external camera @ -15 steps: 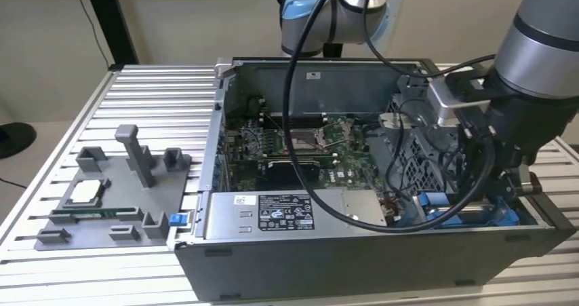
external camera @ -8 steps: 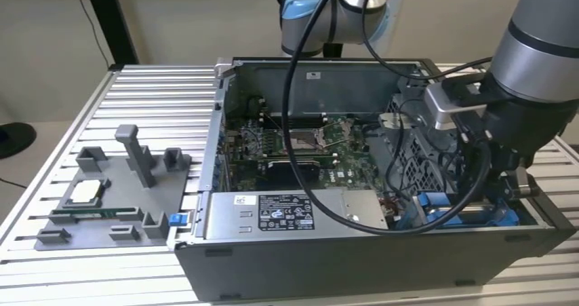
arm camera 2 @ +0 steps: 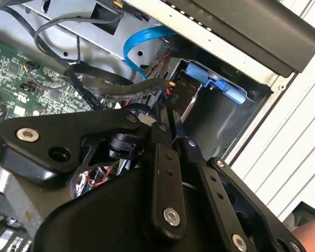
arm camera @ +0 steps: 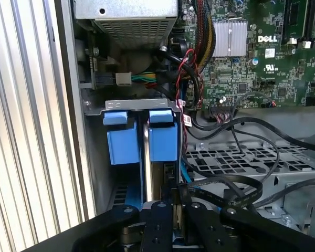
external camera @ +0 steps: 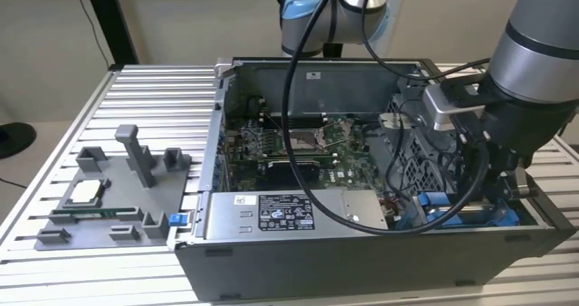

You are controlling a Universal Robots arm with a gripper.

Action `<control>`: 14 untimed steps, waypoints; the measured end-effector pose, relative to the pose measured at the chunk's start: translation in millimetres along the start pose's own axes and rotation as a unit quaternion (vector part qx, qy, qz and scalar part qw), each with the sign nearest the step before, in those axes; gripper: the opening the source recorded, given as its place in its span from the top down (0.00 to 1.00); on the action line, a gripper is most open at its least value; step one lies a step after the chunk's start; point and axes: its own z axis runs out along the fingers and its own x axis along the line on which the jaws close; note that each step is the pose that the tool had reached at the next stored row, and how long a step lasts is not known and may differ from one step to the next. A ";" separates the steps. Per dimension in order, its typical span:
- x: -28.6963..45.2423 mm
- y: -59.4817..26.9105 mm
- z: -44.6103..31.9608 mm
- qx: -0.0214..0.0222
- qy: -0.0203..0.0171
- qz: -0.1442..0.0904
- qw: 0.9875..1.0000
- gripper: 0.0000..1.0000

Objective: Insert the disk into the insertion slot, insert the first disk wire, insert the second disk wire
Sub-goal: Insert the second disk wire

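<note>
Reaching into the case's near corner at the exterior view's right, end effector (arm camera: pixel 174 207) looks closed on a black wire connector. Disk (arm camera: pixel 156 173) sits edge-up in the insertion slot (arm camera: pixel 139 107), blue clips holding it, so cabling is underway.

Black cables (arm camera: pixel 236 157) crowding the insertion slot (arm camera: pixel 142 136)

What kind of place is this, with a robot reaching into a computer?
Probably a robotics lab or test bench: an opened computer case sits on a slatted metal table, beside a grey fixture tray holding parts, with the robot arm working inside.
</note>
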 end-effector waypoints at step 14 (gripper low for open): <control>-1.5 -3.6 -22.5 0.000 0.000 0.000 1.000 0.00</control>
